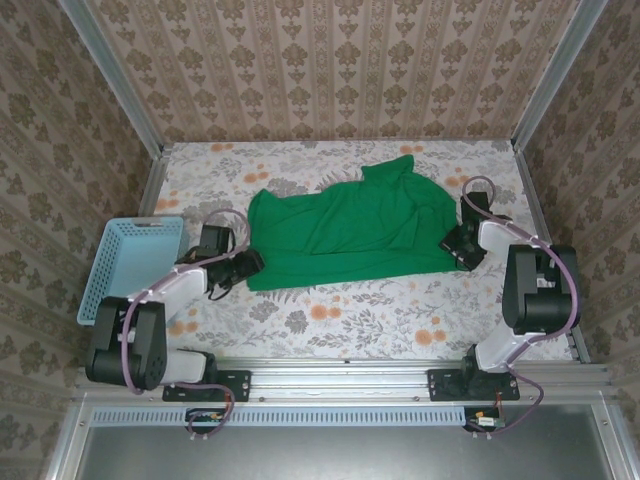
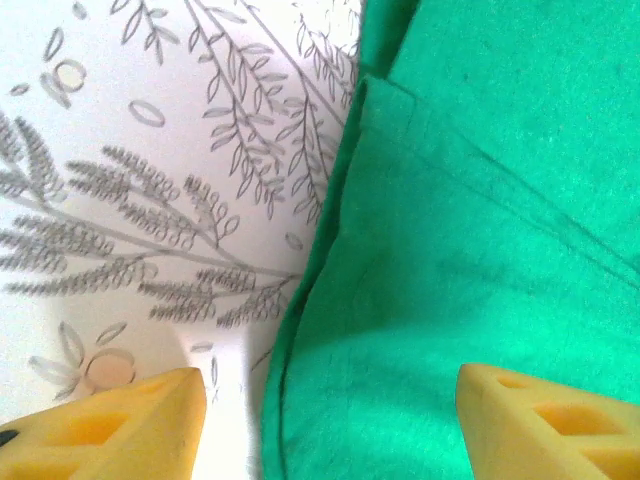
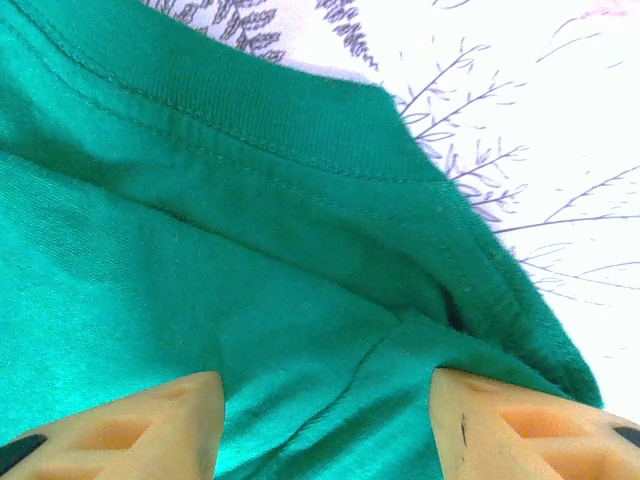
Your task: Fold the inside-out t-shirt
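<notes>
The inside-out t-shirt (image 1: pixel 350 230) is bright green and lies spread and rumpled across the middle of the floral table, one part bunched up at the back. My left gripper (image 1: pixel 250 265) sits low at the shirt's near-left edge. In the left wrist view, that gripper (image 2: pixel 330 430) is open, and the cloth's edge (image 2: pixel 300 330) runs between its yellow fingers (image 2: pixel 120 430). My right gripper (image 1: pixel 462 245) is at the shirt's right edge. Close up, this gripper (image 3: pixel 325 430) is open over a seamed, stitched fold of green cloth (image 3: pixel 300 250), with nothing pinched.
A light-blue plastic basket (image 1: pixel 135 265) stands at the table's left edge, just behind the left arm. Patterned walls and metal rails (image 1: pixel 150 170) close in the table on three sides. Bare floral tabletop (image 1: pixel 350 310) stretches in front of the shirt.
</notes>
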`<state>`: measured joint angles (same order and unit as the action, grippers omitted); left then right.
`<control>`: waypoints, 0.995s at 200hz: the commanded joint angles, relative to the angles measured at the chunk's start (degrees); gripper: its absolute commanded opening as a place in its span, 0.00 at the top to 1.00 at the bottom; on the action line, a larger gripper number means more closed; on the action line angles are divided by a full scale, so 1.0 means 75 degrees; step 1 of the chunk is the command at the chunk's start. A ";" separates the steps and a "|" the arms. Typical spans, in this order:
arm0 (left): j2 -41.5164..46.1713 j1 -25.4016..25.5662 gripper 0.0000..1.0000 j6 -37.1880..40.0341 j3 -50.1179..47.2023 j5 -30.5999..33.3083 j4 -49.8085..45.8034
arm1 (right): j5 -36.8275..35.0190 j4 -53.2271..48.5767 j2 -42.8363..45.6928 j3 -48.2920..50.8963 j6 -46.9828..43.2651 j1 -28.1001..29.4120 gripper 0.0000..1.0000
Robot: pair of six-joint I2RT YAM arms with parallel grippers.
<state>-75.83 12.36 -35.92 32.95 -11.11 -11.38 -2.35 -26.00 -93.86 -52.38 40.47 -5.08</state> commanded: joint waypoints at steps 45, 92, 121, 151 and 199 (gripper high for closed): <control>0.0709 0.1379 0.30 0.0255 0.0868 0.0588 -0.0854 | -0.0127 -0.0518 0.0469 -0.0986 -0.0532 0.1866 0.33; 0.0038 0.1627 0.30 0.0356 0.1066 0.0399 -0.0515 | 0.0787 0.0186 -0.0755 -0.1431 -0.0217 0.1923 0.29; -0.0330 0.1691 0.30 0.0325 0.1003 0.0368 -0.0347 | 0.1083 0.0378 -0.1280 -0.1649 -0.0128 0.1987 0.29; -0.0618 0.1716 0.30 0.0278 0.0841 0.0392 -0.0196 | 0.1120 0.0353 -0.1555 -0.1866 -0.0122 0.2096 0.35; -0.0730 0.1755 0.30 0.0240 0.0512 0.0507 -0.0082 | 0.0484 -0.0083 -0.1711 -0.2237 -0.0216 0.2348 0.44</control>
<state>-81.06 25.08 -34.68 38.22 -8.29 -12.51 4.49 -24.14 -105.97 -67.16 39.22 11.31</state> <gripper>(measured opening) 0.699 0.556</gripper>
